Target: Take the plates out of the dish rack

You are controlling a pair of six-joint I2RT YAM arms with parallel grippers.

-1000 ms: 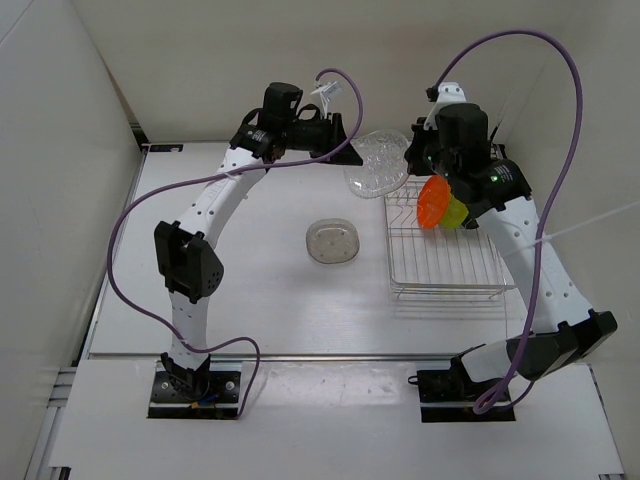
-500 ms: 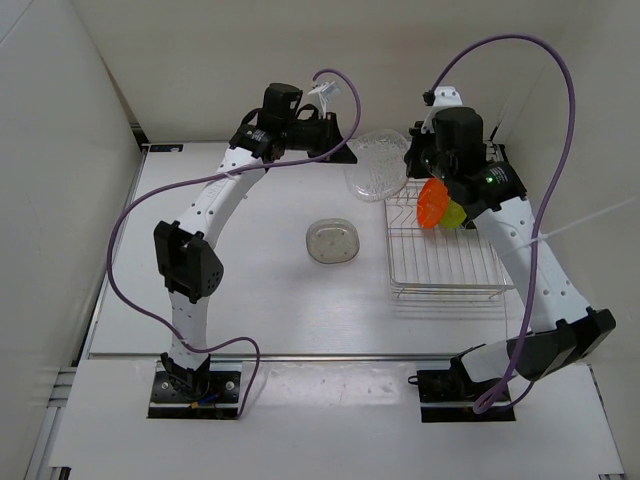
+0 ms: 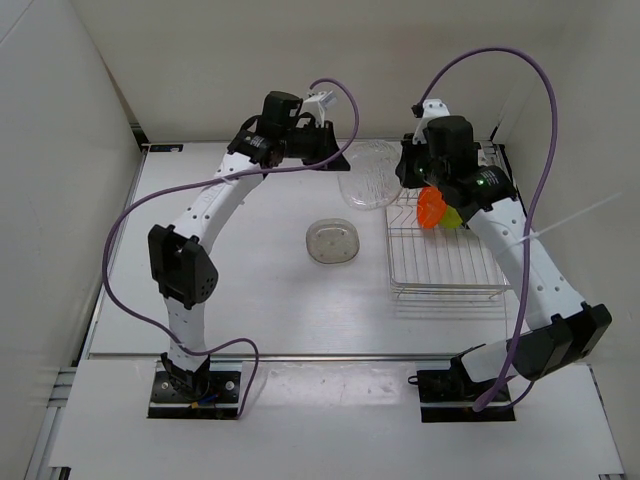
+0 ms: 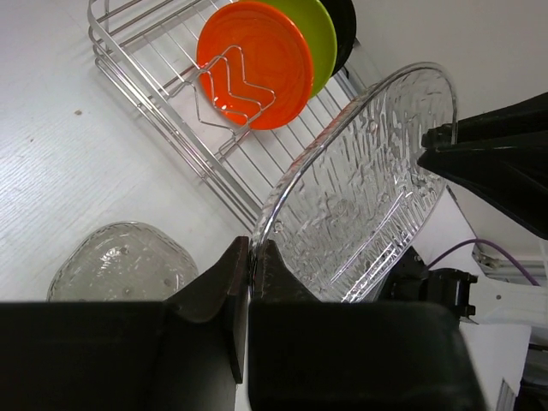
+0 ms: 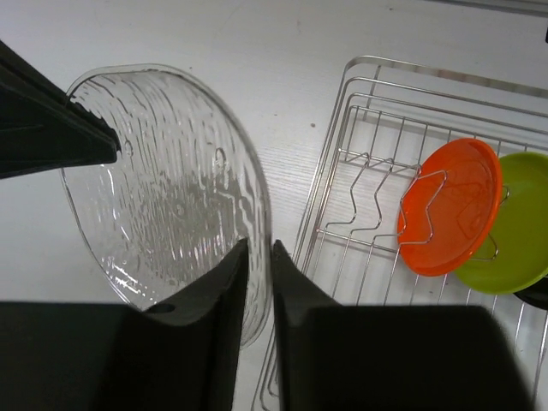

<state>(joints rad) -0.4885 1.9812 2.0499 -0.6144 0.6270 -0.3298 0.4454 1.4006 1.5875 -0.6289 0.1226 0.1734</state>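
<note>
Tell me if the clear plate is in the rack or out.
Out: left gripper pinches the clear plate by its rim, beside the rack.

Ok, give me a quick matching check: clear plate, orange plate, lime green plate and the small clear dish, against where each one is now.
1 clear plate
2 orange plate
3 lime green plate
4 small clear dish

A flat on the table, left of the dish rack
B upright in the rack, between the orange plate and the black plate
C off the rack, rim pinched by the left gripper, right gripper astride it
D upright, first of the row

Pairs: 1-C, 2-D, 3-B, 4-A
</note>
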